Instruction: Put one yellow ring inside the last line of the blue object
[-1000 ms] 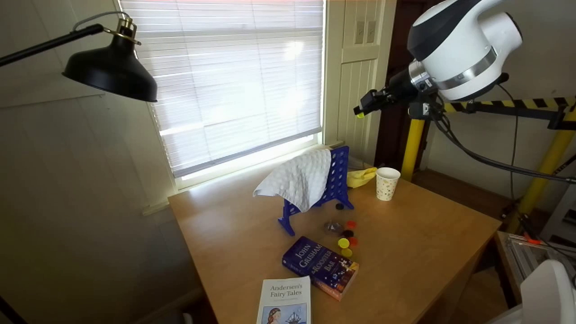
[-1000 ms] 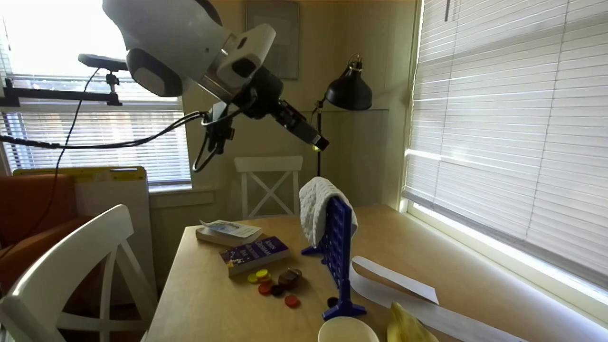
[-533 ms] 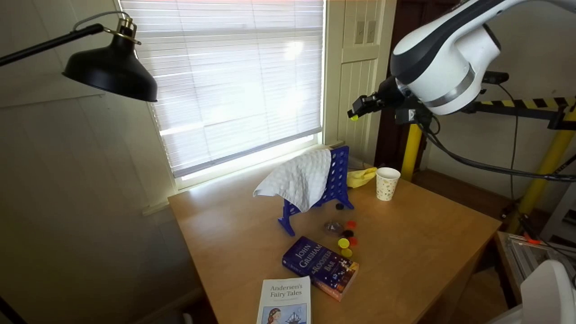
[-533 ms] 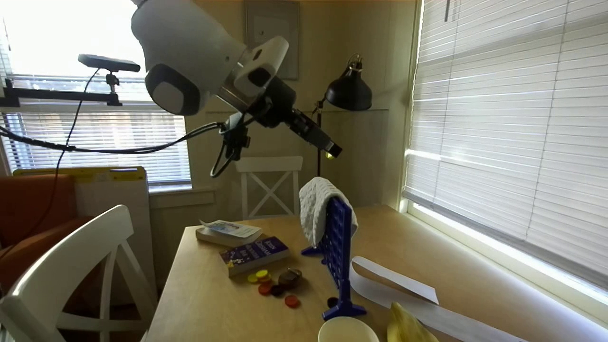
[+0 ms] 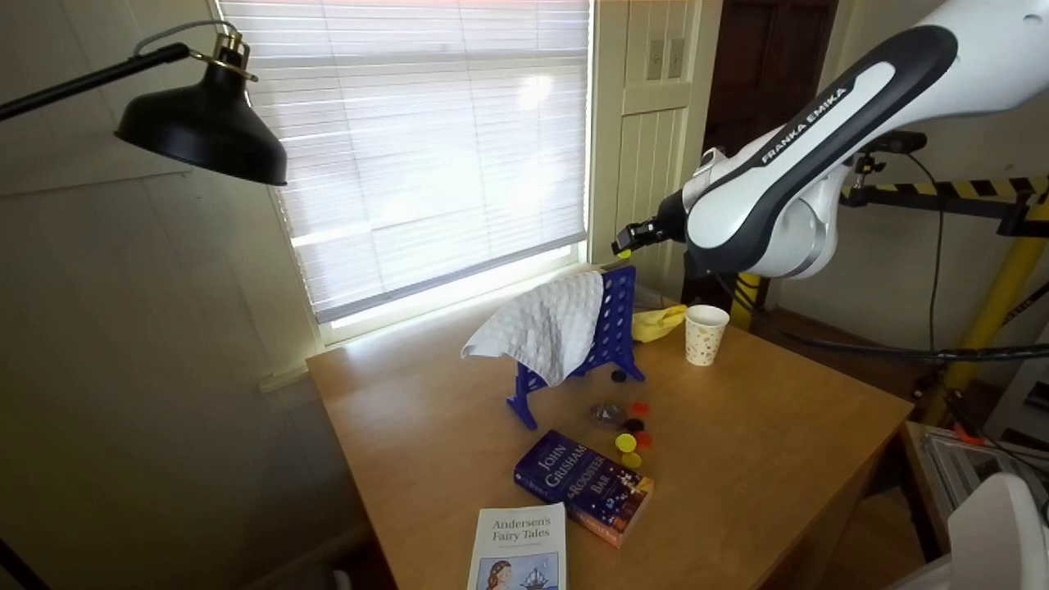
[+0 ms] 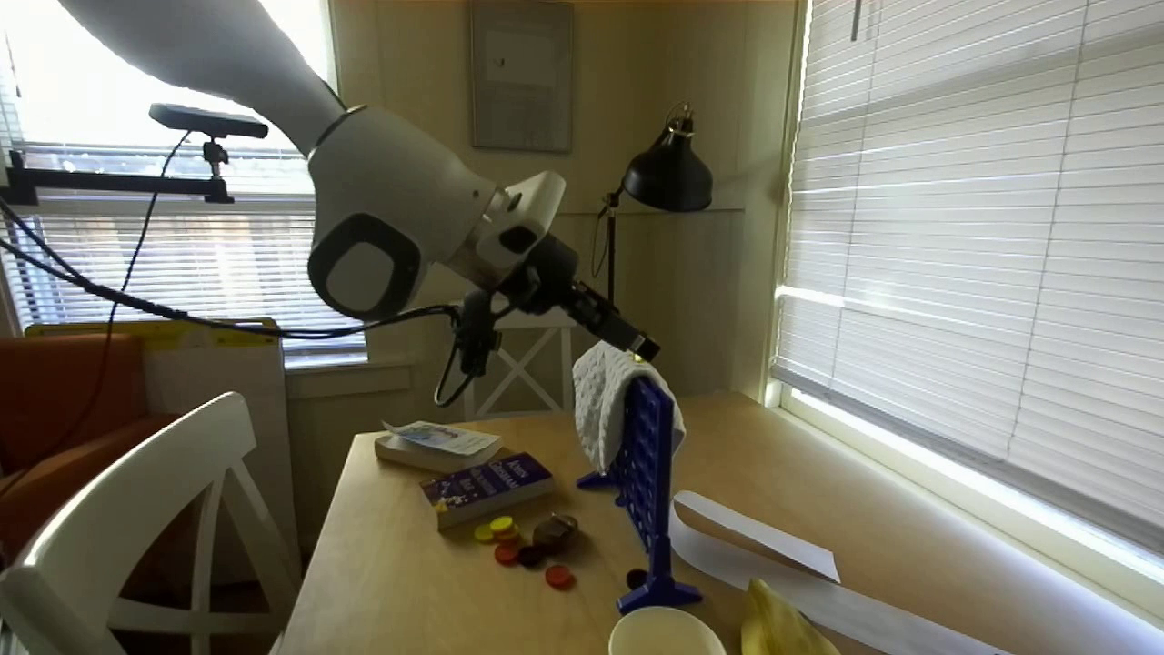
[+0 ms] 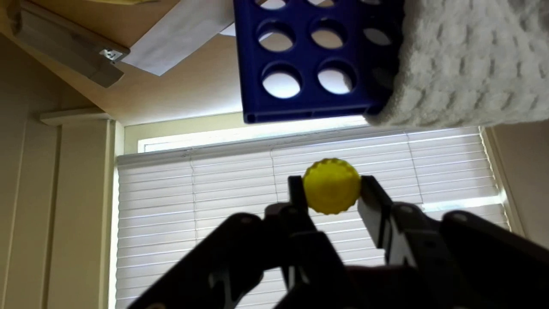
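The blue object (image 5: 616, 324) stands upright on the table, a rack with rows of round holes. It also shows in an exterior view (image 6: 647, 455) and at the top of the wrist view (image 7: 302, 56). A white cloth (image 5: 547, 324) drapes over much of it and hides part of its top. My gripper (image 7: 332, 191) is shut on a yellow ring (image 7: 331, 185), a small ridged disc pinched by its edges at the fingertips. In both exterior views the gripper (image 5: 624, 243) with the ring (image 5: 624, 254) is just above the uncovered end of the rack, apart from it.
A paper cup (image 5: 705, 336) and a yellow item (image 5: 656, 324) stand near the rack's uncovered end. Several loose discs, with yellow ones (image 5: 626, 443) and red ones (image 6: 558, 576), lie in front. Two books (image 5: 583, 487) lie nearby. A paper strip (image 6: 773, 564) lies behind the rack.
My gripper has moved down and toward the blue object, from high above to just above its uncovered end, keeping hold of the yellow ring. The things on the table have not moved.
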